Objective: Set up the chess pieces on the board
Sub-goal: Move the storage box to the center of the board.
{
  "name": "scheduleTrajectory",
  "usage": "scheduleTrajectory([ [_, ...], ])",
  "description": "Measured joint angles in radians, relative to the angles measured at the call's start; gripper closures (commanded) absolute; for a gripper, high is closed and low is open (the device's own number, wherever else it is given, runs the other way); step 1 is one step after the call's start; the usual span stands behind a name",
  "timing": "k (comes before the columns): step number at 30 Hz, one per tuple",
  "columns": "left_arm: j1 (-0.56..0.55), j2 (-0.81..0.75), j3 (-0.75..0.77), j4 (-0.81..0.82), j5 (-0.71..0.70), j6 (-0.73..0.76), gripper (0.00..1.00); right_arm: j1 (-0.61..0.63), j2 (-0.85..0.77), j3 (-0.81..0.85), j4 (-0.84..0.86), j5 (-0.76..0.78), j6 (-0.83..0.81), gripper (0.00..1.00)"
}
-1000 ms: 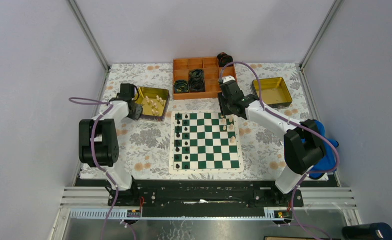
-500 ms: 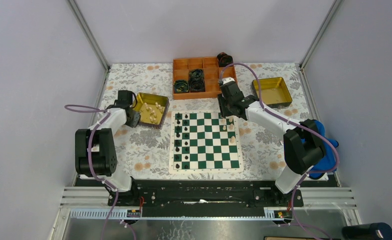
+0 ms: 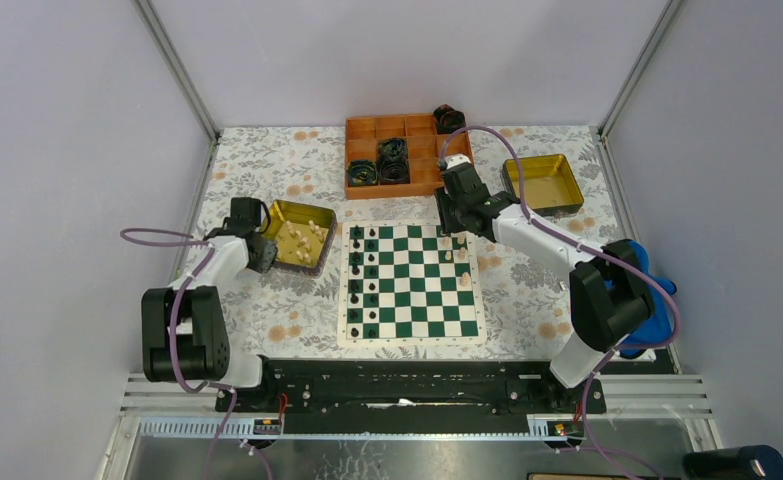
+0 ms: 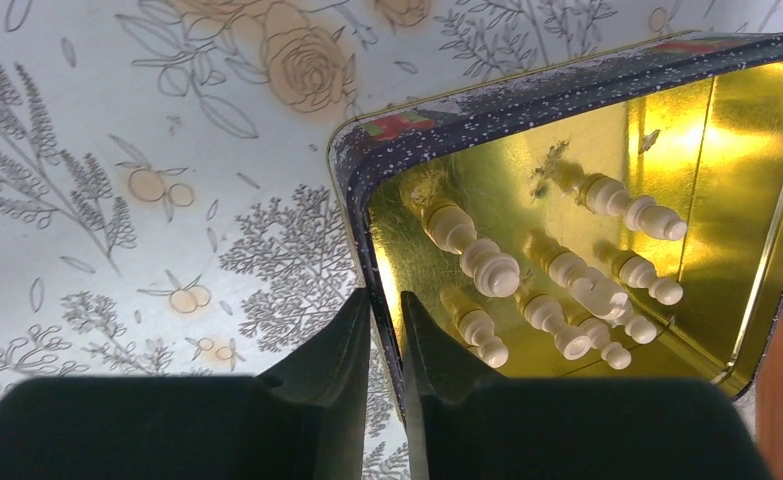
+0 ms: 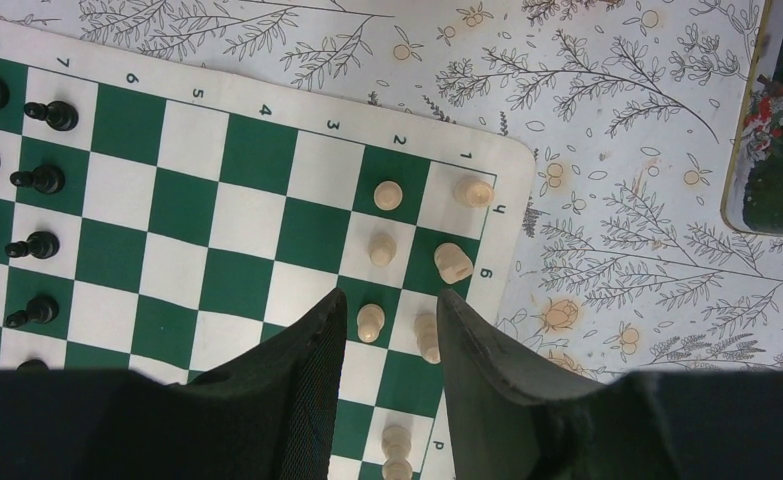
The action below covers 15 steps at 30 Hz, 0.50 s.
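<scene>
Clamping the tin (image 4: 527,97) wall — left jaws hide its near stretch.

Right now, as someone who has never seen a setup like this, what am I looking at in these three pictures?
You see two robot arms, a left arm and a right arm, bolted to the near edge of a table and setting up a chess game. The wide picture looks down from above. The other two come from small cameras on each wrist. The left hand pinches the wall of a gold-lined tin holding white pieces. The right hand hangs open, holding nothing, over the far right corner of the board, where other white pieces are set. Black pieces fill two columns on its left. Behind sit an orange tray and a second tin.
</scene>
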Motion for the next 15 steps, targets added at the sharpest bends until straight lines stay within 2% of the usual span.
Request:
scheduleTrajectory([
  [15, 0.000, -0.133, -0.081, -0.078, -0.021, 0.024, 0.77, 0.000, -0.018, -0.016, 0.001, -0.018, 0.012, 0.55],
])
